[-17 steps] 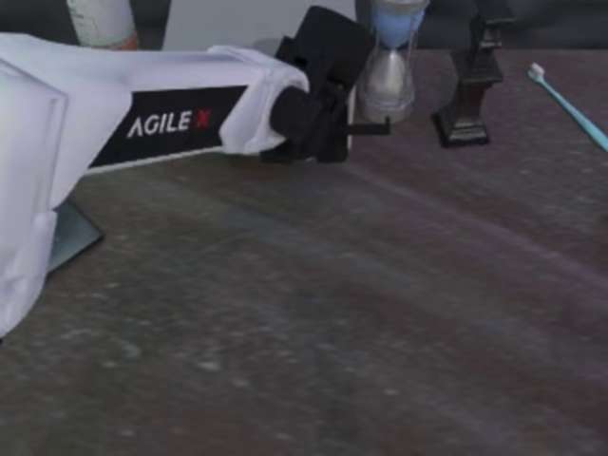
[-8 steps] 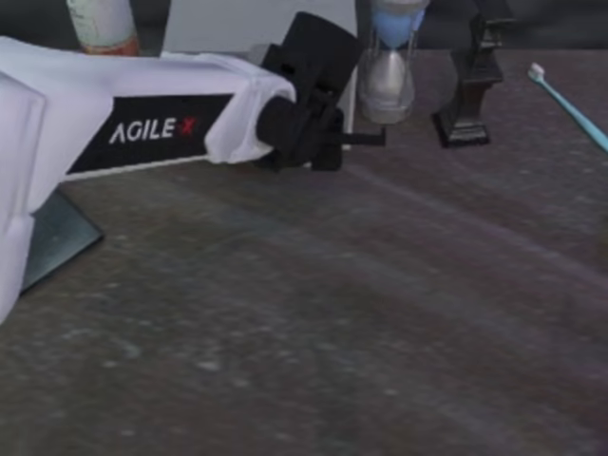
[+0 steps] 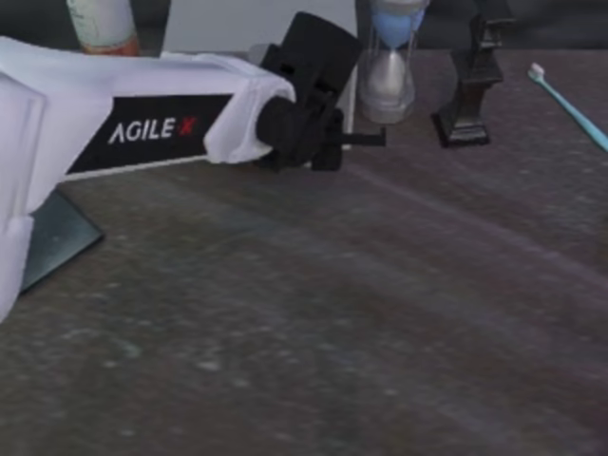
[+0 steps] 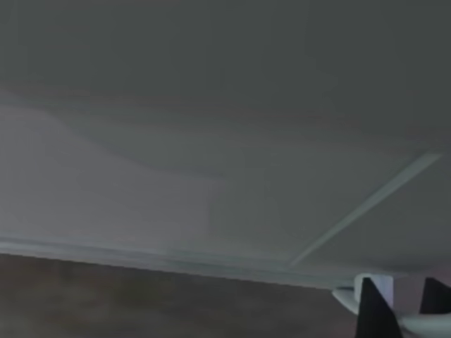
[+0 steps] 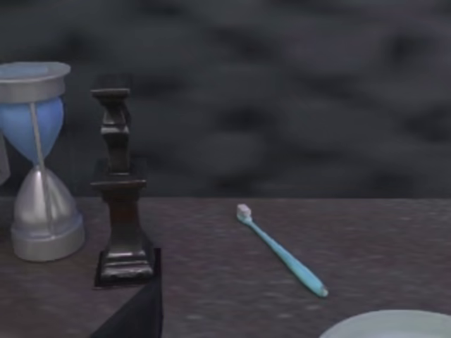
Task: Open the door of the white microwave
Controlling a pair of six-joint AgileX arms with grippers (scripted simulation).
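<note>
While our left gripper (image 3: 334,122) sits at the white microwave (image 3: 249,24) front by the hourglass (image 3: 389,59), its finger spread stays unreadable, perhaps around the door handle.

**Crowded back edge, open front**

The far edge of the surface (image 3: 380,313) is packed. The left arm (image 3: 142,123) lies across the back left, its claw (image 3: 366,139) against the white microwave (image 3: 256,24), with the door (image 3: 57,237) still shut and a flat grey panel low at the left, blocking that corner. A bottle (image 3: 100,24) stands behind the arm. Just right of the claw stands an hourglass (image 3: 389,57), then a dark statuette (image 3: 470,81), close together with only a narrow gap between them. A toothbrush (image 3: 570,104) lies flat at the far right, with a pale plate rim (image 5: 394,325) near it. The whole front and middle of the surface gives free passage.
</note>
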